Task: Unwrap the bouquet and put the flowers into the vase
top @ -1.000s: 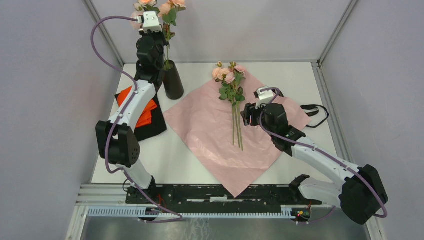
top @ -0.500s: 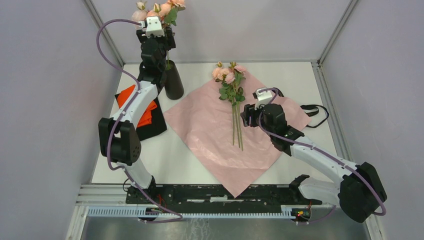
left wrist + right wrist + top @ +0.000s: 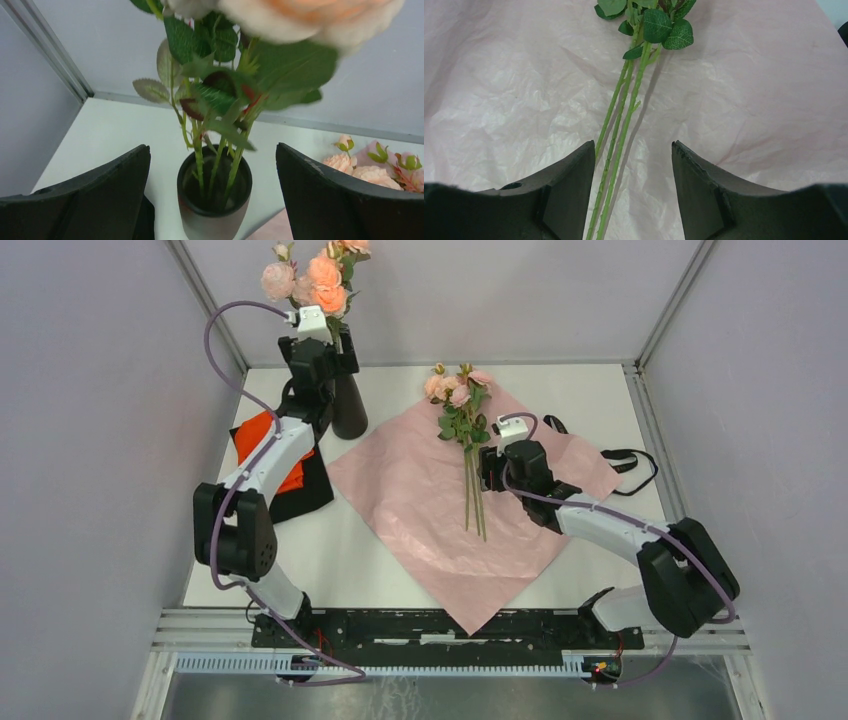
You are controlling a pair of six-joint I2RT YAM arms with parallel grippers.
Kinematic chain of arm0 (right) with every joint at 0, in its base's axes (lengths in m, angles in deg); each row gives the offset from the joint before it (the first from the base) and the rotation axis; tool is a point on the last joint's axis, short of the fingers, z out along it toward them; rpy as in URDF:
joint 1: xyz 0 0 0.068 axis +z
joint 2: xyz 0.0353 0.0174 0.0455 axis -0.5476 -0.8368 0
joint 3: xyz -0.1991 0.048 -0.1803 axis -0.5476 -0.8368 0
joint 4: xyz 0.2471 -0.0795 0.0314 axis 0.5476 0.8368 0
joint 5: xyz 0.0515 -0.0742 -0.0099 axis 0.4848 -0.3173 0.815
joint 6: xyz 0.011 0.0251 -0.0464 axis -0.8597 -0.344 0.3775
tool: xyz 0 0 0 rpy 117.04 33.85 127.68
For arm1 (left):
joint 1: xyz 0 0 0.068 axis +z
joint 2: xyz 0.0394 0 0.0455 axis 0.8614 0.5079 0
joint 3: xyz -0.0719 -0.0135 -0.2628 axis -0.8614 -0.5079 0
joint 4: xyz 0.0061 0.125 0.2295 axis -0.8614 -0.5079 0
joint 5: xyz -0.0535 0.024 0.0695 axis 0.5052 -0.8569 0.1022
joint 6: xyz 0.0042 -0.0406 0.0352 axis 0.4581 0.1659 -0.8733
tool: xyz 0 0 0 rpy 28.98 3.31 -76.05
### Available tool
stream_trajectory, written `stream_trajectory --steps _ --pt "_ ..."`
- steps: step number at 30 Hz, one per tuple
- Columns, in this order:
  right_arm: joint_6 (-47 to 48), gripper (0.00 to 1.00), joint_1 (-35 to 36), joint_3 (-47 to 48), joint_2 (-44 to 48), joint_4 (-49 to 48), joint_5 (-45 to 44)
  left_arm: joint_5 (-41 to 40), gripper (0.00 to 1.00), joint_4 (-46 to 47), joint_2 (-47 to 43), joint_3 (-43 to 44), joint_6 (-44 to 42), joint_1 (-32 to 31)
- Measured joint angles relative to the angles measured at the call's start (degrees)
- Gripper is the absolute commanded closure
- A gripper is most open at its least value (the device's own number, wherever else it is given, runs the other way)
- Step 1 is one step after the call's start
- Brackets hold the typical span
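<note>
The black vase (image 3: pixel 349 405) stands at the back left with one bunch of pink and peach flowers (image 3: pixel 316 274) upright in it. My left gripper (image 3: pixel 332 352) is open beside the stems (image 3: pixel 216 165) above the vase mouth (image 3: pixel 215 200), touching nothing. The bouquet is unwrapped: more flowers (image 3: pixel 458 398) lie on the spread pink paper (image 3: pixel 420 515). My right gripper (image 3: pixel 488 468) is open low over their stems (image 3: pixel 620 120), which run between the fingers close to the left finger (image 3: pixel 574 170). The right gripper (image 3: pixel 633 143) grips nothing.
An orange-red cloth (image 3: pixel 272 445) lies on a flat black cloth (image 3: pixel 303 492) left of the paper. The black ribbon (image 3: pixel 628 460) lies at the paper's right corner. Frame posts and grey walls close in the back and sides.
My left gripper has opened and let go of the flowers, which now stand in the vase. The left wrist has dropped a good way. The right gripper has come down over the stems.
</note>
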Motion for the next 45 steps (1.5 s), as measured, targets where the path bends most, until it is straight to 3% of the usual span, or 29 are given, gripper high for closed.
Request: stream_trajectory --steps 7,12,19,23,24,33,39,45 --pt "-0.57 0.39 -1.16 3.72 -11.37 -2.23 -0.52 0.37 0.0 -0.44 -6.29 -9.16 3.04 -0.39" --pt "-0.66 0.48 -1.27 5.49 -17.73 -2.49 -0.04 0.55 0.0 -0.22 -10.1 -12.66 3.21 -1.18" --pt "-0.98 0.71 -1.25 6.64 -20.44 -2.29 0.9 1.49 0.0 0.98 -14.82 -17.68 5.2 -4.13" --pt "-0.87 0.98 -1.25 7.56 -20.85 -2.29 1.2 1.51 0.0 0.98 -17.46 -21.18 6.08 -7.65" --pt "-0.94 1.0 -1.25 7.78 -21.11 -2.32 1.27 1.49 0.0 1.01 -17.86 -21.88 6.12 -8.55" --pt "-1.42 1.0 -1.31 7.87 -19.41 -0.76 2.14 3.17 0.01 1.05 -18.64 -24.5 8.39 -14.99" --pt "-0.94 1.0 -1.31 7.87 -8.9 1.68 3.5 12.22 0.04 6.05 -18.32 -26.43 15.34 -15.3" --pt "-0.33 1.0 -1.31 7.87 2.8 2.08 5.4 24.15 0.05 14.91 -12.5 -27.36 24.11 -14.95"
